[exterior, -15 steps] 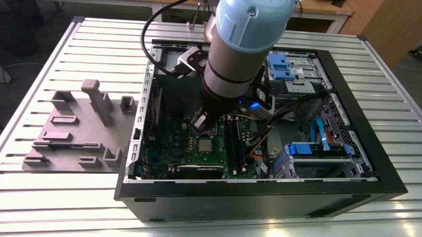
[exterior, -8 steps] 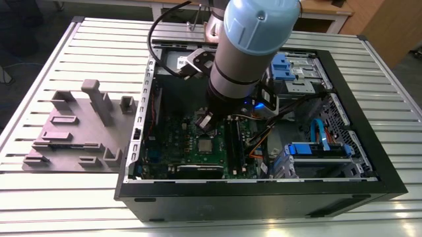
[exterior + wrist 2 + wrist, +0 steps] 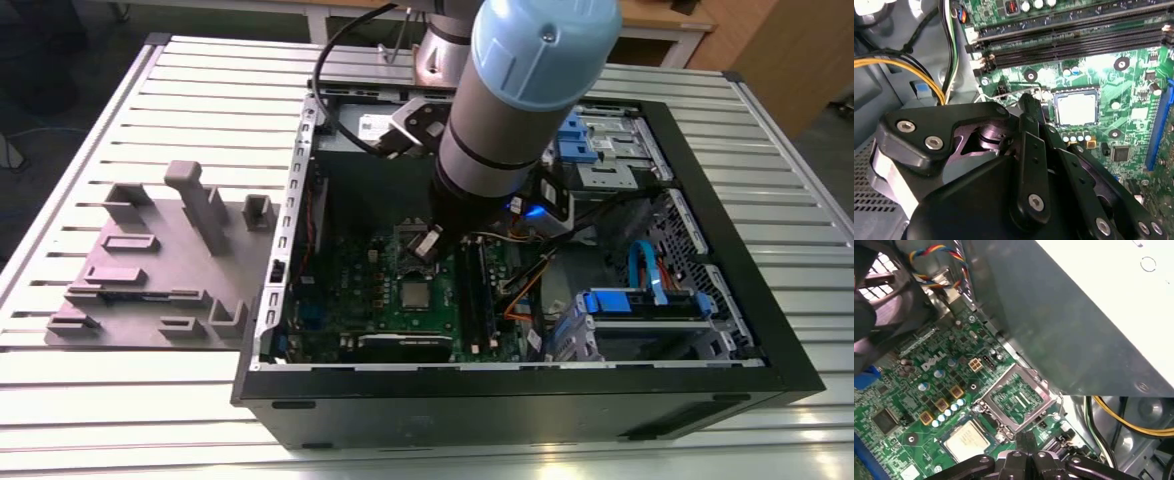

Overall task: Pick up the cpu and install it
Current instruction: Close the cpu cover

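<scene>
The cpu is a small silvery square lying flat in its socket on the green motherboard inside the open computer case. Both wrist views show the cpu bare, with nothing on top of it. The socket's metal frame, green in its centre, is swung up beside the chip. My gripper hangs just above the board, a little off to the side of the socket. Its black fingers are pressed together, shut on nothing.
The black case wall rings the work area. Memory slots run beside the socket, yellow and black cables hang near my wrist, and a grey metal box looms over the board. A grey fixture stands on the table at the exterior view's left.
</scene>
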`<state>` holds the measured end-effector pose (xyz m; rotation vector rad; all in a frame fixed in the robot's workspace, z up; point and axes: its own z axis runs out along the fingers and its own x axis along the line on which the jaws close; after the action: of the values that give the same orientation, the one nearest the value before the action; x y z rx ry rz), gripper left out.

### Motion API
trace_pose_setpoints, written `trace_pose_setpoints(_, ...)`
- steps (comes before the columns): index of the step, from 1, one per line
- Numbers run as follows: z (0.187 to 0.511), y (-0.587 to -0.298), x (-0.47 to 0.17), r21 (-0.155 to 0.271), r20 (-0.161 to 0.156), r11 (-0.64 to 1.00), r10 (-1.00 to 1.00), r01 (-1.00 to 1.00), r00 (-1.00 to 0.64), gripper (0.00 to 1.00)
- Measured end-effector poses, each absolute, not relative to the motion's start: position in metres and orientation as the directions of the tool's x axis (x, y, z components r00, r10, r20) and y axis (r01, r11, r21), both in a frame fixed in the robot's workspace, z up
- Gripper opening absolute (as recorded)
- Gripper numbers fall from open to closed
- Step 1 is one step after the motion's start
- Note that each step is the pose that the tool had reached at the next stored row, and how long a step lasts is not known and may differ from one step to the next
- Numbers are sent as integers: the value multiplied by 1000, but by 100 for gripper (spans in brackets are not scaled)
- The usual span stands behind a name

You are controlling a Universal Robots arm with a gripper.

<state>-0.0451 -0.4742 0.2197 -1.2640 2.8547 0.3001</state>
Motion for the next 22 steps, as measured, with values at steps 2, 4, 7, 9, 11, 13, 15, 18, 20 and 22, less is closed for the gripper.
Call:
trace_pose_setpoints(2,219,-474,-44,172,-82,663,-728,-729,-681,11)
trace_pose_setpoints(4,219,-473,-43,172,-82,671,-720,-721,-690,11)
trace_pose_setpoints(7,219,-473,-43,173,-83,681,-710,-712,-699,11)
trace_pose_setpoints(9,218,-473,-43,175,-84,684,-706,-708,-703,11)
trace_pose_setpoints(11,218,-473,-43,187,-97,679,-706,-710,-702,11)
trace_pose_setpoints(13,217,-473,-43,205,-116,671,-707,-713,-698,11)
trace_pose_setpoints(15,216,-472,-41,210,-122,668,-706,-713,-697,11)
trace_pose_setpoints(18,214,-468,-37,210,-121,669,-706,-713,-698,11)
trace_pose_setpoints(20,213,-465,-35,210,-121,668,-706,-713,-697,11)
trace_pose_setpoints(22,212,-461,-34,210,-121,669,-706,-713,-698,11)
